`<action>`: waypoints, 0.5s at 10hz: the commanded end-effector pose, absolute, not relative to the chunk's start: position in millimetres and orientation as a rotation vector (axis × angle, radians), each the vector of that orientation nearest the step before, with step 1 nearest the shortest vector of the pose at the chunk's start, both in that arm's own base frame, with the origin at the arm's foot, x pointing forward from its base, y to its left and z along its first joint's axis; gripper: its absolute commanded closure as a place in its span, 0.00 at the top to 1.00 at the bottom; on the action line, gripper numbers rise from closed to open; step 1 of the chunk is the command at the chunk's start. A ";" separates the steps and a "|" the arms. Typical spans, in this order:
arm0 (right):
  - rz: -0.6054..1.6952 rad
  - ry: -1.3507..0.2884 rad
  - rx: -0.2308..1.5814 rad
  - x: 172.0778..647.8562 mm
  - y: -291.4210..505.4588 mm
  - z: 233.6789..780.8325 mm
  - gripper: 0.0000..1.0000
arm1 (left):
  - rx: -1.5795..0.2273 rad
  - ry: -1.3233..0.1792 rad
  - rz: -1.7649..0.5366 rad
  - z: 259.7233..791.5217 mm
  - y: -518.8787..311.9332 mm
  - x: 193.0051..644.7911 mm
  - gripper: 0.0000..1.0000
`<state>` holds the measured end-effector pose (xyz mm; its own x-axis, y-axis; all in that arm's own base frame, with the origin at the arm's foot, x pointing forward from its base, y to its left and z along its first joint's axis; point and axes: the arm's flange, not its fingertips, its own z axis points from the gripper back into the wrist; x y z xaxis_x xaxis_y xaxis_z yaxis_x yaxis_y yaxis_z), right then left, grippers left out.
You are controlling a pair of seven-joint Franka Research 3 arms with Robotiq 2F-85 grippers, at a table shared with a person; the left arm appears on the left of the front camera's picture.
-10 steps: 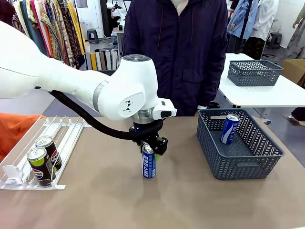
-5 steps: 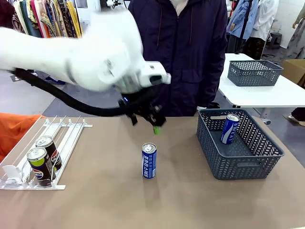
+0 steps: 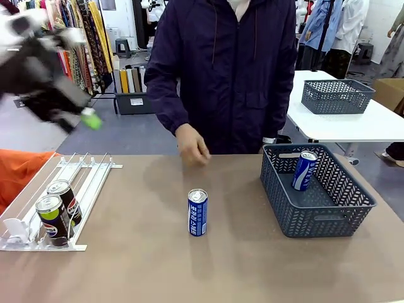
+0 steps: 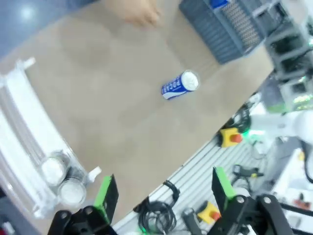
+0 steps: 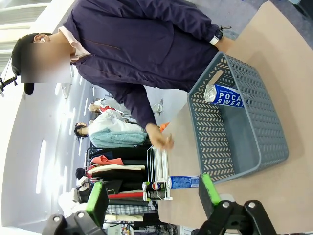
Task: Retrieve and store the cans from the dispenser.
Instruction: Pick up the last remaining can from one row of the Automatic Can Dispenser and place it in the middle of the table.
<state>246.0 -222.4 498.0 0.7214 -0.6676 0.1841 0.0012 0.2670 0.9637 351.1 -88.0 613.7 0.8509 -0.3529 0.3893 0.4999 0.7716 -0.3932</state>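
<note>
One blue can [image 3: 197, 213] stands upright and alone in the middle of the table, also visible from above as the blue can [image 4: 180, 84]. Two black cans [image 3: 55, 219] [image 3: 64, 197] sit at the low end of the white dispenser [image 3: 88, 173] on the left. Another blue can [image 3: 304, 170] leans inside the grey basket [image 3: 319, 218] on the right. My left gripper [image 3: 85, 117] is blurred, high above the dispenser, open and holding nothing; its green pads [image 4: 105, 196] stand wide apart. My right gripper [image 5: 151, 196] is open too, facing the basket [image 5: 274, 132] from farther off.
The person stands at the far side, one hand [image 3: 192, 149] hovering over the table's far edge behind the blue can. A second grey basket [image 3: 336, 96] sits on a white table at the back right. Orange cloth [image 3: 19, 173] lies left of the dispenser.
My left gripper let go of the blue can in the middle of the table, rose and swung up to the left. The person's hand came down toward the table.
</note>
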 end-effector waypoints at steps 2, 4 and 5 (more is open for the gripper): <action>-0.476 -0.687 1.249 248.6 -221.6 498.9 1.00 | -0.853 -0.354 -0.226 561.1 30.1 343.6 1.00; -0.476 -0.687 1.249 248.6 -221.6 498.9 1.00 | -1.072 -0.379 -0.064 504.2 84.3 325.0 1.00; -0.476 -0.687 1.249 248.6 -221.6 498.9 1.00 | -1.144 -0.382 0.008 492.8 97.8 324.6 1.00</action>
